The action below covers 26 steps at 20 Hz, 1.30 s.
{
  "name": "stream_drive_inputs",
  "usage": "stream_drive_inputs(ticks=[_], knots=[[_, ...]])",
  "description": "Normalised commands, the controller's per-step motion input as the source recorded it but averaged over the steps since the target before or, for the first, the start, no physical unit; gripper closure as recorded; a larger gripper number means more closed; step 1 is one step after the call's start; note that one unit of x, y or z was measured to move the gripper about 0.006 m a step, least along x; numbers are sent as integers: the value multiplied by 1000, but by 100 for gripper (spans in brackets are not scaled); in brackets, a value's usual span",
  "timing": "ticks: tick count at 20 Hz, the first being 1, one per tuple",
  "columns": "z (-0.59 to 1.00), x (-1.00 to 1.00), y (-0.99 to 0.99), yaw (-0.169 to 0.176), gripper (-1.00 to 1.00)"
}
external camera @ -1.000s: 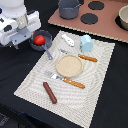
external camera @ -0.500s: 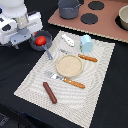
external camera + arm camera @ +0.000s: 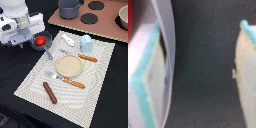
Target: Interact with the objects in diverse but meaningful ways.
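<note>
Tomato (image 3: 40, 40) sits in the grey saucepan (image 3: 44, 46), just beside the spread-apart hand (image 3: 25, 37).

Exterior view: even, soft light, faint shadows, low-res, slightly soft overall. White arm (image 3: 20, 22) near blown out at 10 o'clock. Wrist view: heavily defocused, pads (image 3: 145, 85) blurred, dim centre.

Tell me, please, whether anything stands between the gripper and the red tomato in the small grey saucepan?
Nothing visible does. The gripper sits right beside the red tomato in the small grey saucepan; its pads have the pan's wall between them.
</note>
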Motion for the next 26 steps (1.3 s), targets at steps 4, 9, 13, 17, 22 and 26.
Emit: stream_drive_inputs(ticks=[4,9,13,17,22,26], knots=[[-21,356,48,-65,100],[-18,373,28,-63,100],[-30,396,36,-58,100],[-61,359,13,-44,100],[518,-167,259,39,100],[971,-400,384,69,100]])
